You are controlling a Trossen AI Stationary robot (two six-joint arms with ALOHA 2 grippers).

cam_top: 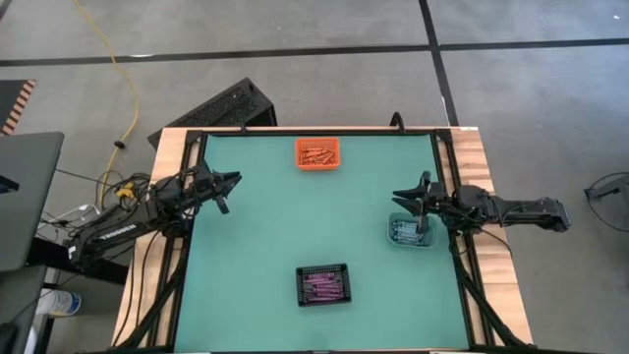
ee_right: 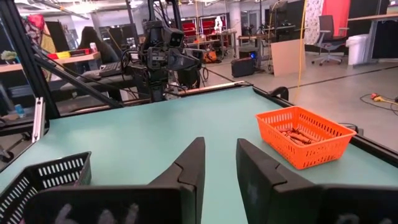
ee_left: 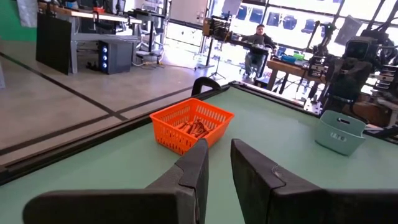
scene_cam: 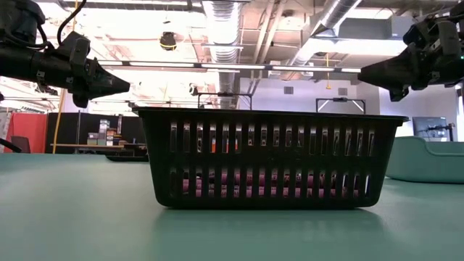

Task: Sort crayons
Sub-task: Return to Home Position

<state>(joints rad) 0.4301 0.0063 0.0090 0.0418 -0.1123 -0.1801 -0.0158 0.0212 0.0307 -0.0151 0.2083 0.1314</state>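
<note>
At desk's right edge, right pincer (cam_top: 401,194) hangs by teal bin (cam_top: 391,232), barely parted, empty; left pincer (cam_top: 232,181) likewise at left edge. We fear low homing clips bin, spills crayons (cam_top: 405,233).

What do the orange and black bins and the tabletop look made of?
Orange bin: likely moulded plastic, fine lattice walls, matte. Black bin: plastic too, probably; vertical slotted walls. Tabletop: smooth teal-green mat or laminate, faintly reflective; cannot tell which.
</note>
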